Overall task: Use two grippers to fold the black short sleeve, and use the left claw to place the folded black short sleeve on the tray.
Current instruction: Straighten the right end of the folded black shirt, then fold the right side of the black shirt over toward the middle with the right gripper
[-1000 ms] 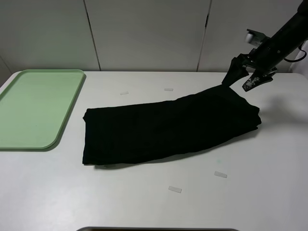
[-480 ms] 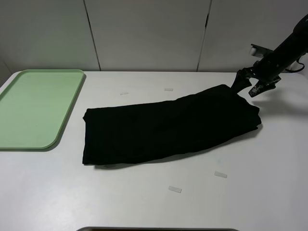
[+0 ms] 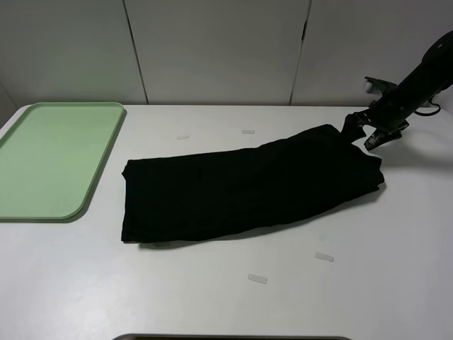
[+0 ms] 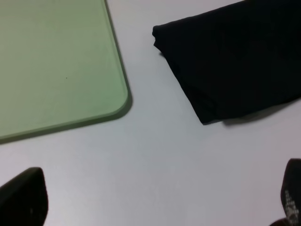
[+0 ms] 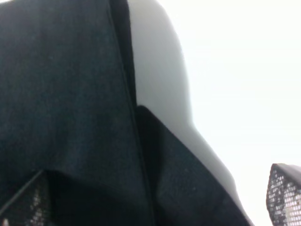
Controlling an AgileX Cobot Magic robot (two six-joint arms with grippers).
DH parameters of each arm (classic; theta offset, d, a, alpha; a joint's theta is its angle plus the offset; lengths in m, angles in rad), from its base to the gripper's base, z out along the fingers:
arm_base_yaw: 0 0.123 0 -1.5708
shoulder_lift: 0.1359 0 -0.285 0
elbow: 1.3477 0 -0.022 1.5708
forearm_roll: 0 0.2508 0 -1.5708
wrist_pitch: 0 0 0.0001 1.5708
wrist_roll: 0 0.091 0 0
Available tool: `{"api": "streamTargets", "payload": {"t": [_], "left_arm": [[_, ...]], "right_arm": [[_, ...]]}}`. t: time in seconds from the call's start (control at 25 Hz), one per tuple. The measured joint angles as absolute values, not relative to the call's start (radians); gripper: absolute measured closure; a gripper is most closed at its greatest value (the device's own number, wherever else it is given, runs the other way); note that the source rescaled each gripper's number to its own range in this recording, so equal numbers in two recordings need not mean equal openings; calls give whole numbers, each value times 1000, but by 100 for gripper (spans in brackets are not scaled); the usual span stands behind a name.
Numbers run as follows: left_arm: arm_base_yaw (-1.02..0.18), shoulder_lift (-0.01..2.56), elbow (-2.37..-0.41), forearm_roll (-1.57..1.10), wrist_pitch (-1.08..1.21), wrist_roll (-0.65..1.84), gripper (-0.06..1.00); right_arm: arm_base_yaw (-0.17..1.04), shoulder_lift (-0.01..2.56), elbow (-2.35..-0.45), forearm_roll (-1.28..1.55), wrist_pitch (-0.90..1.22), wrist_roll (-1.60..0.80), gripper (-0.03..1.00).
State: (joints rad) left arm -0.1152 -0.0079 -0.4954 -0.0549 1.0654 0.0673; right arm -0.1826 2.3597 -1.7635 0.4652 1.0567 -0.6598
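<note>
1. The black short sleeve [image 3: 248,188] is lying on the white table [image 3: 396,234], folded into a long band that is running from left of the middle toward the far right, with its right end sitting farther back than its left end
2. Its near left corner is showing stacked folded layers in the left wrist view
3. The tray [image 3: 49,159] is resting at the far left of the table, well apart from the shirt, with a band of bare table lying between its right rim and the shirt's left edge
4. The right claw [image 3: 362,132] is hanging at the far right end of the shirt, its arm reaching in from the right edge of the scene; its jaws are standing wide apart and gripping nothing
5. In the right wrist view one of its fingers [image 5: 23,205] is sitting over the dark cloth while the other is sitting over bare table beyond the shirt's edge; whether either one is touching the cloth I cannot tell
6. The left claw [image 4: 157,207] is lying outside the high camera's sight; its wrist view is showing both fingertips spread wide with nothing between them, hanging over bare table near the tray's near right corner and the shirt's near left corner
7. Small pale strips [image 3: 257,279] are lying on the table, two on the near side of the shirt and two on its far side
</note>
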Motion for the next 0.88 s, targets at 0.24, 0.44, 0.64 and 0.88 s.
{"api": "streamTargets", "payload": {"t": [0.24,0.44,0.64,0.88], "left_arm": [[-115,-8,-495,-55,1065,67,-6],[-115,-8,-495,-55,1065,67,-6],[-115,-8,-495,-55,1065,67,-6],[-115,-8,-495,-55,1065,67,-6]], "right_arm": [[-172,2373,-1765,494,1089,-670,-3],[-155,2381,-1765,559,1145,-717,-3],[-142,2386,-1765,572,1190,-723,26],[-136,2386,-1765,477,1185,-691,91]]}}
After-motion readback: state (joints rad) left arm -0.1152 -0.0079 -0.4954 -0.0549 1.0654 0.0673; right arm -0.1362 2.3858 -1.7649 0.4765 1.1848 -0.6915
